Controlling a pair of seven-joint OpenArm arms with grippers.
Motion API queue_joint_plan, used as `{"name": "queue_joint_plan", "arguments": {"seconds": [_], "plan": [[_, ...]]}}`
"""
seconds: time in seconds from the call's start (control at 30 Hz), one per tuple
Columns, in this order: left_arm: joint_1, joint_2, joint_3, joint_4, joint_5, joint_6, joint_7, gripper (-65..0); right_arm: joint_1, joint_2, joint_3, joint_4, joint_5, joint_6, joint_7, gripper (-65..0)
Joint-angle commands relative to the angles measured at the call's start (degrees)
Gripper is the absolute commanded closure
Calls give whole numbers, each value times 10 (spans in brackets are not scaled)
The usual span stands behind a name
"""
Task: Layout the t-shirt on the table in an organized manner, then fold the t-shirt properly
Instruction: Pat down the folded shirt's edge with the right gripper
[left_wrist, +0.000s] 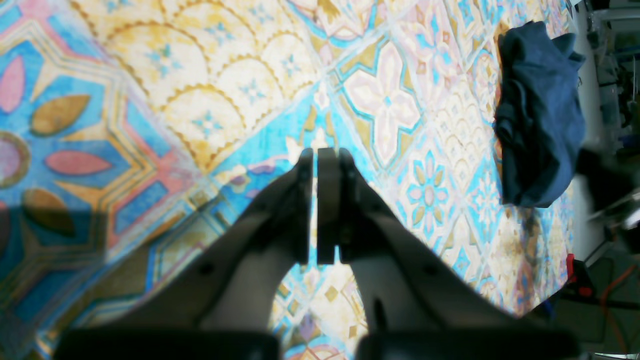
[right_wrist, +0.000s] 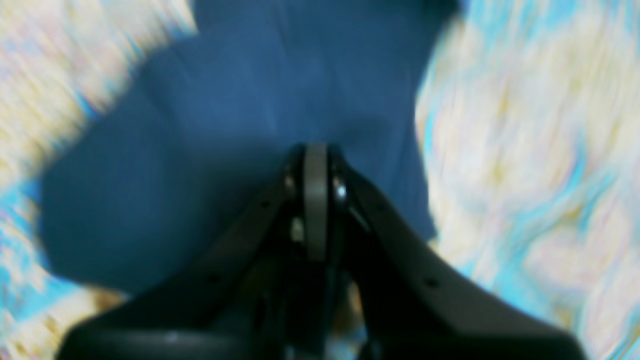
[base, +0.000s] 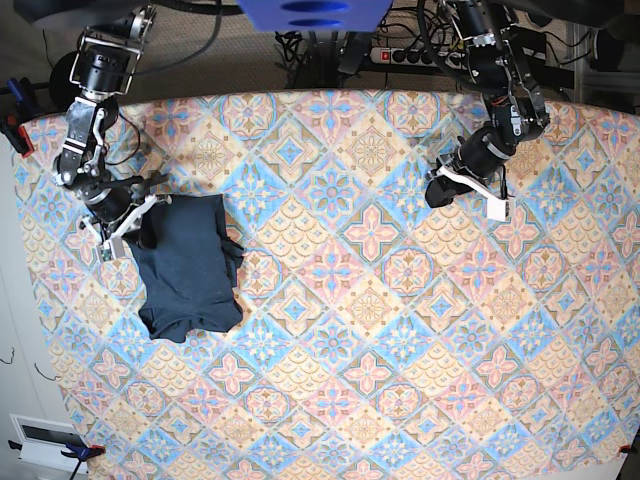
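The t-shirt (base: 188, 268) lies in a compact, mostly flat bundle on the table (base: 380, 400), close to the edge on the base view's left and well away from the centre. The right gripper (base: 133, 222) sits at the bundle's upper corner, its jaws pressed together over the navy cloth, though whether any fabric is pinched between them I cannot tell. The left gripper (left_wrist: 315, 155) hangs over bare patterned cloth near the far edge, well apart from the garment, jaws closed with nothing between them.

base: overhead, whole table (base: 380, 330) | wrists: close, looking past end effectors | shared: t-shirt (base: 185, 265)
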Motion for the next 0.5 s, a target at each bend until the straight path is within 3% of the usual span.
{"name": "queue_joint_plan", "arguments": {"seconds": [0.0,0.23,0.47], "plan": [[-2,-5,-1,10,-11,-5,-8,0,12,9,3,-3,9,3,14,-2],[-4,-3,-1,10,-11,-5,-8,0,8,9,8,-16,9,3,14,-2],[-6,-3,-1,8,-11,-5,-8,0,-8,9,20,96,13,3,14,-2]]}}
